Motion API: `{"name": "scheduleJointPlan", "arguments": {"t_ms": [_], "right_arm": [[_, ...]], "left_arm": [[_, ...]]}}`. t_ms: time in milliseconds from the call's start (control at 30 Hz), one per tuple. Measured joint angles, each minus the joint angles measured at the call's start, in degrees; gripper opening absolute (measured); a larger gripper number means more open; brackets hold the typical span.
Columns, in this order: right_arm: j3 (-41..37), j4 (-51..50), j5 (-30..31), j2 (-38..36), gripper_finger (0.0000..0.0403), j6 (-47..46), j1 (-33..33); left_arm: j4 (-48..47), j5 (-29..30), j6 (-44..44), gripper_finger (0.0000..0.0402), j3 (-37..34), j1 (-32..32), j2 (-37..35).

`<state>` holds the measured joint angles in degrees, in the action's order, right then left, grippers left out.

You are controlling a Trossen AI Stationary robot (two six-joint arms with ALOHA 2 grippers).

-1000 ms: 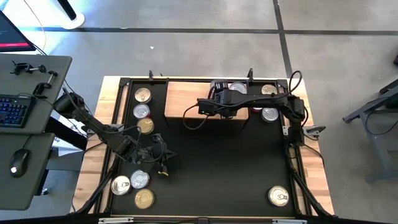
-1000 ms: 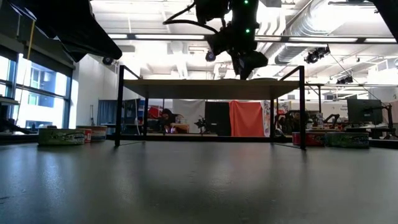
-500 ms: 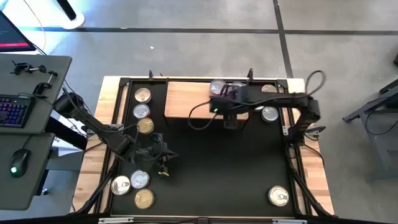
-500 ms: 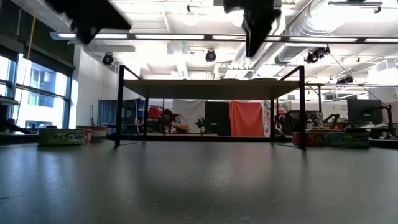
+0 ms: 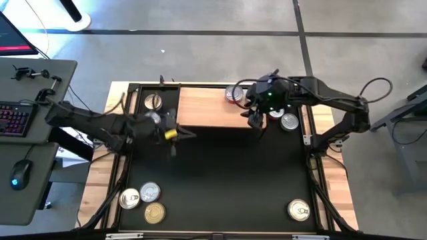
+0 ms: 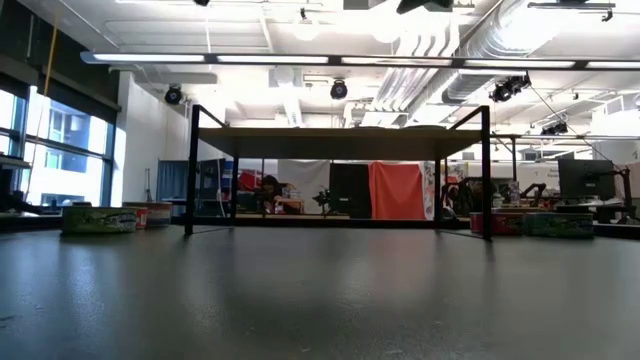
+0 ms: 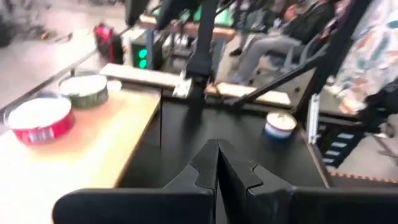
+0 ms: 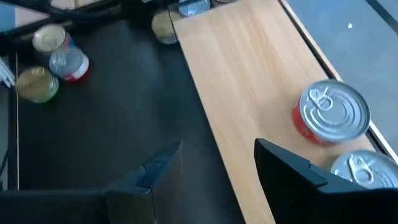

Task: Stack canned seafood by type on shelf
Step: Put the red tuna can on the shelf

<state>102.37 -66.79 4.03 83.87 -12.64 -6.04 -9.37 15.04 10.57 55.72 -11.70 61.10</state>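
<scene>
The wooden shelf point(image 5: 203, 107) stands at the far side of the black mat. On its right end sit a red-sided tin point(image 8: 331, 113) and a green-sided tin point(image 7: 84, 91), both upright on their bases. My right gripper point(image 8: 217, 152) hangs open and empty above the shelf's near right edge point(image 5: 257, 121). Off the shelf's left end, high over the mat, my left gripper point(image 7: 217, 163) is shut on nothing point(image 5: 173, 135). Three tins point(image 5: 148, 200) stand on the mat's near left corner.
More tins stand on the mat: three far left point(image 5: 153, 101), one right of the shelf point(image 5: 289, 122), one near right point(image 5: 299, 210). Black frame posts rise at the table's far edge point(image 5: 161, 81). A desk with a keyboard point(image 5: 15, 120) stands to the left.
My left gripper has risen from beside the near-left tins and swung toward the far edge, to the shelf's left end. My right gripper has lifted away from the shelf top, drawn back toward the right edge and rolled. Both have left the low view upward.
</scene>
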Motion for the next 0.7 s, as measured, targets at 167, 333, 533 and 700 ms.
{"name": "scheduleJointPlan", "arguments": {"t_ms": [167, 333, 533, 700], "right_arm": [[0.0, -5.6, 3.0, 0.6, 0.0186, -1.7, 1.1], [-0.2, -8.2, 11.4, 1.8, 0.0111, -3.9, 0.9], [-0.2, -10.9, 12.5, 0.0, 0.0015, -9.7, 2.8], [-0.2, -11.7, 14.7, -1.9, 0.0005, -17.2, 9.6]], "left_arm": [[3.3, -4.4, -0.1, 0.0, 0.0, 9.0, 0.7], [0.6, -11.2, 2.6, 0.0, 4.4, 20.9, 7.3], [-14.6, -15.8, -5.0, 0.0, 21.2, 31.8, 21.8], [-29.4, -15.9, -17.4, 0.0, 35.1, 35.9, 35.5]]}}
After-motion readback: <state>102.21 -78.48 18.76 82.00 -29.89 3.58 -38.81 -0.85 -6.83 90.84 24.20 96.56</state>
